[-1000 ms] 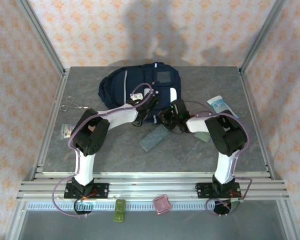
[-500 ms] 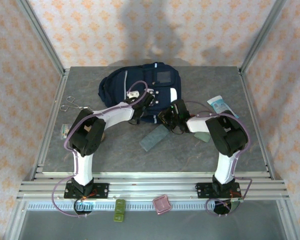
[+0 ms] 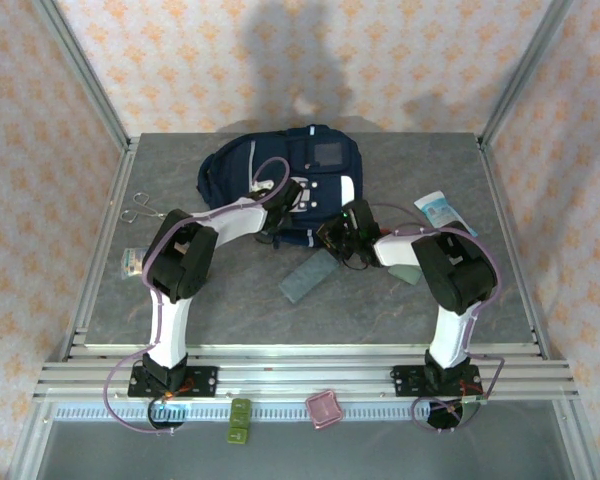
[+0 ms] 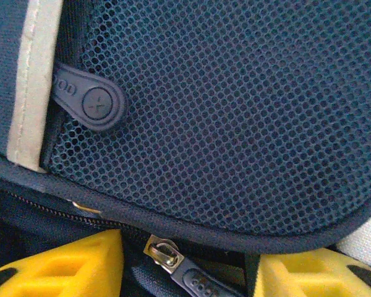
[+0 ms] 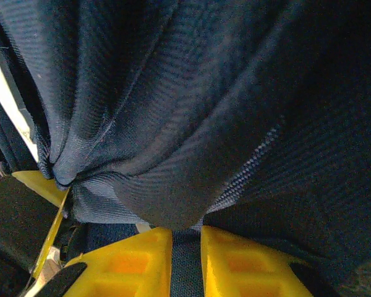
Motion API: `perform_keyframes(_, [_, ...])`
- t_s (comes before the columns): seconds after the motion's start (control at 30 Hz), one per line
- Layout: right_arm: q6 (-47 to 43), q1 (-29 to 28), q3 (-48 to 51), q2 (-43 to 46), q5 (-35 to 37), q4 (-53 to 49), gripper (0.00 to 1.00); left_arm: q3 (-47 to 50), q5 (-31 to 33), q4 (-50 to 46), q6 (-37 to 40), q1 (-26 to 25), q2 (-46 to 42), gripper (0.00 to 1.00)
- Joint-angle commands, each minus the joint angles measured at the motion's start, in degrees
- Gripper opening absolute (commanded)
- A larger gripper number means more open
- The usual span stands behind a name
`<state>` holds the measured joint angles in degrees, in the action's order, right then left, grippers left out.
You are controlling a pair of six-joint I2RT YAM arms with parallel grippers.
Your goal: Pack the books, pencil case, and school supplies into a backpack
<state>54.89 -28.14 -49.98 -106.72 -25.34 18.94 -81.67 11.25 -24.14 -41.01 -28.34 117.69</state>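
The navy backpack (image 3: 255, 170) lies at the back middle of the table. My left gripper (image 3: 286, 198) rests on its front and stands open. In the left wrist view its yellow fingers (image 4: 68, 266) sit either side of a metal zipper pull (image 4: 170, 257) below the mesh pocket (image 4: 235, 111), not touching it. My right gripper (image 3: 337, 236) is at the backpack's near edge, shut on a fold of navy fabric (image 5: 187, 260). The grey-blue pencil case (image 3: 308, 277) lies on the table in front of the backpack. A grey-green piece (image 3: 406, 271) peeks from under the right arm. A pink piece (image 3: 323, 408) sits on the front rail. The books are out of view.
Metal scissors (image 3: 140, 209) lie at the left edge and a small clear item (image 3: 130, 262) sits near the left arm's elbow. A white-and-blue tube (image 3: 442, 210) lies to the right. A green block (image 3: 240, 420) is on the front rail. Metal posts stand at the table's corners.
My left gripper has opened and moved a little to the left over the backpack's front, and its elbow has shifted. The right arm holds still with its grip unchanged.
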Motion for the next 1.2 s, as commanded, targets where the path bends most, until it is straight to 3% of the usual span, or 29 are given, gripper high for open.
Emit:
perform_keyframes(0.0, [1.1,0.0,3.4,-1.1,2.0,-9.6,0.20,0.3,-2.9,1.0,0.1,0.8,1.5,0.35])
perform_keyframes(0.03, [1.3,0.0,3.5,-1.3,1.9,-9.3,0.20,0.3,-3.1,0.8,0.0,0.8,1.3,0.27])
perform_keyframes(0.4, [1.5,0.0,3.6,-1.5,1.7,-8.8,0.20,5.0,-3.3,1.0,-0.1,0.7,-6.1,0.22])
perform_keyframes(0.5, [1.6,0.0,3.4,-1.8,1.5,-8.7,0.20,5.0,-3.7,0.5,0.3,0.7,-5.9,0.13])
perform_keyframes(0.9, [1.7,0.0,3.2,-1.4,1.7,-9.1,0.20,5.7,-3.8,0.0,1.5,0.8,-2.6,0.23])
perform_keyframes(1.07, [1.6,0.0,3.0,-1.4,1.7,-9.2,0.20,7.3,-4.4,0.6,1.9,0.8,-2.8,0.14])
perform_keyframes(1.17, [1.2,0.0,2.6,-1.1,1.8,-9.6,0.20,7.8,-4.3,0.5,2.5,0.8,-2.6,0.02])
